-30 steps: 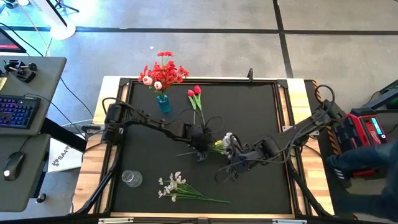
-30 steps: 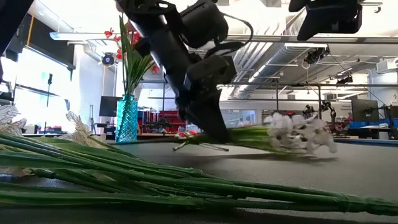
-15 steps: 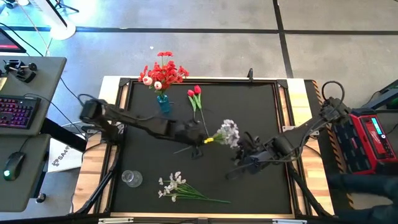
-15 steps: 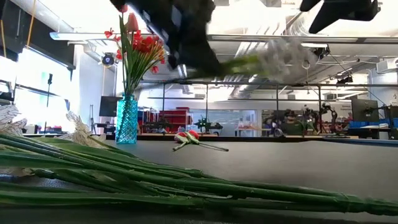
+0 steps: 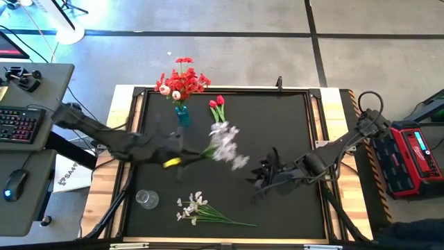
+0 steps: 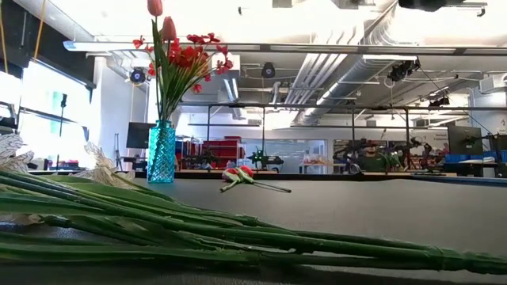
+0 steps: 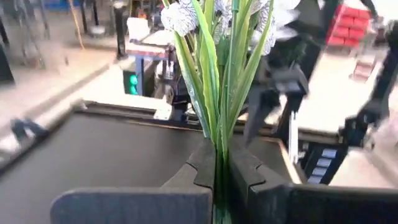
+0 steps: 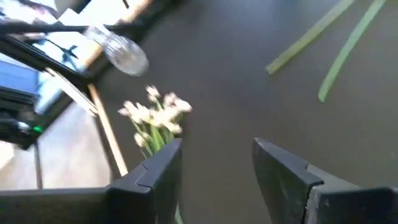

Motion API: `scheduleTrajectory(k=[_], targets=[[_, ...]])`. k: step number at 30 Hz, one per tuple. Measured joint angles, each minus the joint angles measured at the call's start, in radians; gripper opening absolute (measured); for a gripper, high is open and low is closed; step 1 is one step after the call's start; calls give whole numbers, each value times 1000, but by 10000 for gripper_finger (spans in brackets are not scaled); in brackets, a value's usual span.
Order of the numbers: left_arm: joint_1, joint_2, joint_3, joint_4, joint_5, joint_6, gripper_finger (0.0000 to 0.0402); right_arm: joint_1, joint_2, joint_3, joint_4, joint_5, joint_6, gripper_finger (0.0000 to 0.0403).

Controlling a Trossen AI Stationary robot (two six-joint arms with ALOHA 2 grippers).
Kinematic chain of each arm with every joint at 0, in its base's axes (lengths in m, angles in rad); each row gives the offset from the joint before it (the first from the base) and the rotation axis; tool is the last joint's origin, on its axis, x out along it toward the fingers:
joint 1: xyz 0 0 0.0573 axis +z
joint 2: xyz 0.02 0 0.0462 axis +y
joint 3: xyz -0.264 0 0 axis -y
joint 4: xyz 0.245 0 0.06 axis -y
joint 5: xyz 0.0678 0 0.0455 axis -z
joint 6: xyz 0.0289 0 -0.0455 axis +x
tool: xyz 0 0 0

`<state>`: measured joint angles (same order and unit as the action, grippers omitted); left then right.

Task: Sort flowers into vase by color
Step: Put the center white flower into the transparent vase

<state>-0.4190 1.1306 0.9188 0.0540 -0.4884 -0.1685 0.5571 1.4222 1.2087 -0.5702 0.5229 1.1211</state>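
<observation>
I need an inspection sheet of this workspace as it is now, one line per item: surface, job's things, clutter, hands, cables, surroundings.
Surface: black mat in a wooden frame.
Job's things: teal vase holding red flowers; red tulips lying beside it; white spray lying at the near edge; clear glass vase empty.
Clutter: nothing seen.
Hands: left hand shut on a white bunch, lifted over the mat; right hand open and empty, low over the mat's right half.
Cables: black cable on the floor at left.
Surroundings: desk with keyboard at left; red case at right.
</observation>
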Motion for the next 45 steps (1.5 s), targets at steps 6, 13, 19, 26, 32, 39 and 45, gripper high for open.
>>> scheduleTrajectory(k=[6, 13, 19, 26, 32, 39, 45], targets=[[-154, -115, -2, -163, -114, 25, 0, -44, -2, 0, 68, -23, -91, 181], [-366, -170, -7, -232, -327, -12, 0, -69, -2, 0, 68, -25, -92, 181], [-548, -205, -112, -157, -544, -70, 0, -92, -2, 0, 74, -39, -91, 181], [-742, -233, -221, 228, -626, 157, 0, -112, -2, 0, 100, -77, -83, 181], [-874, -236, -344, 326, -753, 77, 0, -127, -2, 0, 103, -113, -82, 181], [-966, -235, -445, 342, -871, -62, 0, -153, -2, 0, 112, -116, -56, 181], [-1006, -235, -518, 335, -1012, -144, 0, -196, -2, 0, 129, -175, -56, 181]])
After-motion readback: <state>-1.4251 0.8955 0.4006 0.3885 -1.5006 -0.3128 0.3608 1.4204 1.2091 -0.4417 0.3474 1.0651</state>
